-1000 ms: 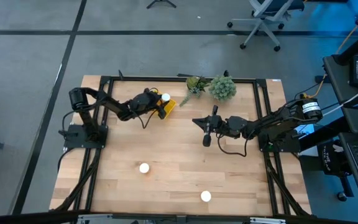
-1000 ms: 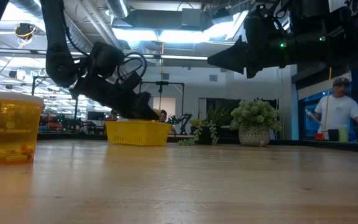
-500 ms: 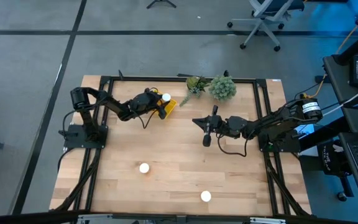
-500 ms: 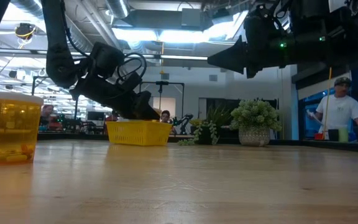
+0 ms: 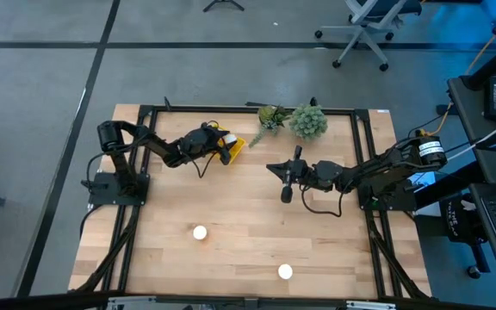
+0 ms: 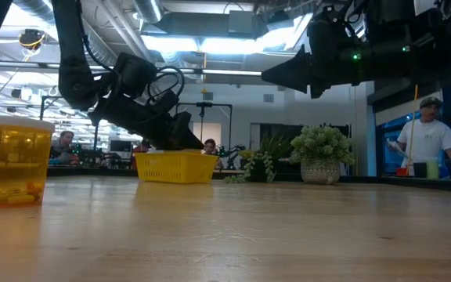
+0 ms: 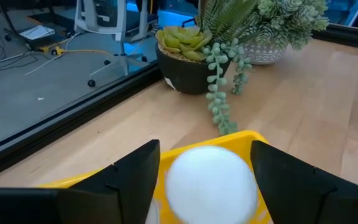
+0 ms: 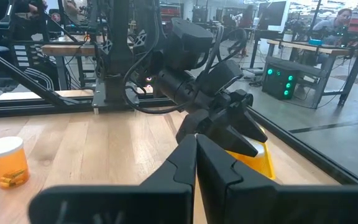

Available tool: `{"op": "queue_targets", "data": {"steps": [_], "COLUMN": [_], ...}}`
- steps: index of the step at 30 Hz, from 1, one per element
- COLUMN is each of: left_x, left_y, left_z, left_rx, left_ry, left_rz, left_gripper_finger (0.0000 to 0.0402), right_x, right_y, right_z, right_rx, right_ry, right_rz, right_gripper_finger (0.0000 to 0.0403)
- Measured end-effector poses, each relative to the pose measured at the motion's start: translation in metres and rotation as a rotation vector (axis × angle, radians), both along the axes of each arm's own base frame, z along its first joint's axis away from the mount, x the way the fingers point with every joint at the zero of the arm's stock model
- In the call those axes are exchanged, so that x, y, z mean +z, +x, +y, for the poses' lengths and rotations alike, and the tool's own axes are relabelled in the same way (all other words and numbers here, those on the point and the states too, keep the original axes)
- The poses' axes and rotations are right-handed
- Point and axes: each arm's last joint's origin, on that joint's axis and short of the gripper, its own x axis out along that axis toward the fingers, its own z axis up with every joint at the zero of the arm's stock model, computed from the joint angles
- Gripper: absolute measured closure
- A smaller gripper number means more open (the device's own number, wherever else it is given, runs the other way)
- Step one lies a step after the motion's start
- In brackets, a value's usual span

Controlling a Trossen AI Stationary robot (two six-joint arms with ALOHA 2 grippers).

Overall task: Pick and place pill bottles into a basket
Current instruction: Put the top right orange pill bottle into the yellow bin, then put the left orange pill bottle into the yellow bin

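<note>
The yellow basket (image 5: 234, 148) (image 6: 174, 167) stands at the table's far side, left of middle. My left gripper (image 5: 223, 141) (image 6: 180, 137) is over it, open, its fingers on either side of a pill bottle's white cap (image 7: 210, 183). Two more pill bottles (image 5: 200, 232) (image 5: 285, 272) stand upright on the table's near half; one of them shows close up in the low view (image 6: 14, 160) and also appears in the right wrist view (image 8: 5, 162). My right gripper (image 5: 272, 169) (image 8: 196, 149) hangs shut above the table's middle, holding nothing. My left gripper has the bottle's white cap (image 7: 185, 186) between its two fingers, which come from the table's left and tip slightly down over the basket's rim (image 7: 253, 140). A thin gap shows beside one finger. Whether the other finger touches the cap I cannot tell.
Two potted plants (image 5: 308, 120) (image 5: 271, 114) stand at the far edge, right of the basket. A black frame (image 5: 145, 112) runs around the table. People are in the room beyond the table (image 6: 425, 137). Bare wood lies between the two loose bottles and the arms.
In the high view, the white cap that showed plainly at my left gripper's tip over the basket now shows less, with orange beside it. Both arms have kept their places.
</note>
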Motion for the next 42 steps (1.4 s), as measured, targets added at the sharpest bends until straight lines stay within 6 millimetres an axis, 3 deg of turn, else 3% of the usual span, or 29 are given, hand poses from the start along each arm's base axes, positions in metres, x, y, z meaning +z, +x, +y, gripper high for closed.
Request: {"op": "queue_targets", "data": {"steps": [19, 25, 33, 42], "left_x": [0.028, 0.045, 0.078, 0.109], "left_y": [-0.003, -0.004, -0.01, -0.034], "left_z": [-0.002, -0.005, -0.024, -0.053], "left_rx": [-0.032, -0.101, -0.21, -0.338], "left_ry": [0.111, 0.161, 0.259, 0.235], "left_rz": [-0.039, -0.085, -0.08, -0.025], "left_gripper_finger": [0.0155, 0.0158, 0.0175, 0.0206], "right_x": [0.0, 0.0, 0.0, -0.001], "right_y": [0.0, 0.0, 0.0, 0.0], "right_z": [0.0, 0.0, 0.0, 0.0], "right_rx": [0.0, 0.0, 0.0, 0.0], "right_ry": [0.0, 0.0, -0.001, -0.001], "right_rz": [0.0, 0.0, 0.001, 0.008], "right_gripper_finger": [0.0386, 0.0386, 0.0386, 0.0386]}}
